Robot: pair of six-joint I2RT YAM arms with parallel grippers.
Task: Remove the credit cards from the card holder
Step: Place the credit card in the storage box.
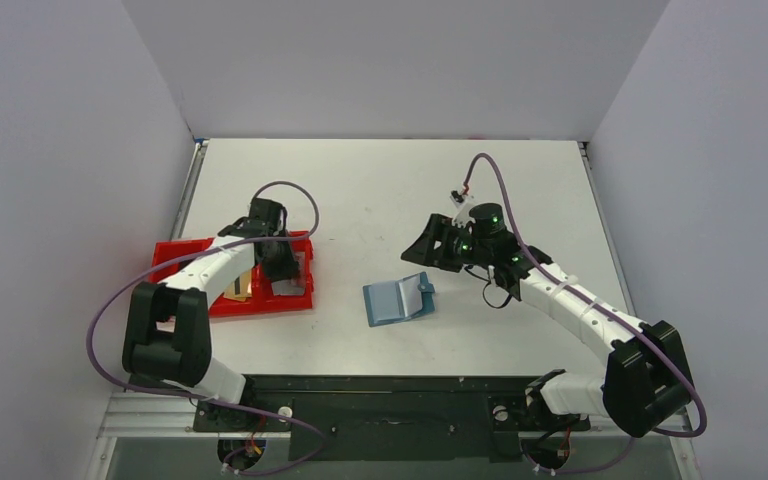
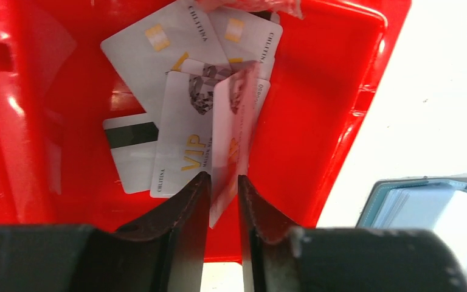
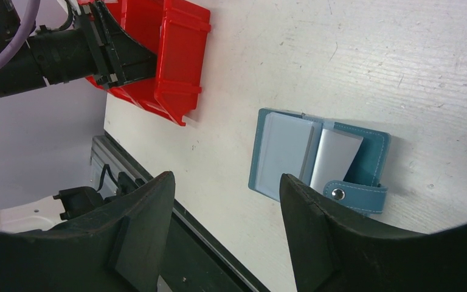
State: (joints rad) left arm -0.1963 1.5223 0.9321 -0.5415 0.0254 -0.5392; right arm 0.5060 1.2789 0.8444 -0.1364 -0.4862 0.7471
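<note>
My left pincer is opening to let go of a thin pale plastic card. The card stands loose on edge between the two black fingers, low inside one compartment of the red plastic tray. Right under that card there's a loose heap of white cards lying flat on the tray floor and overlapping. One reads VIP in gold and another shows a dark stripe. The tray sits on the white bench, over on the left.

Over to my right pincer: it's partly open with nothing in it, hanging above the bench. Just past its fingertips lies the teal-blue card holder, opened out flat on the bench with its snap tab at one edge. Pale sheets sit in its pockets, and I can't tell whether they're cards or empty sleeves. From the top camera, the holder lies between the two arms, well apart from the tray.
</note>
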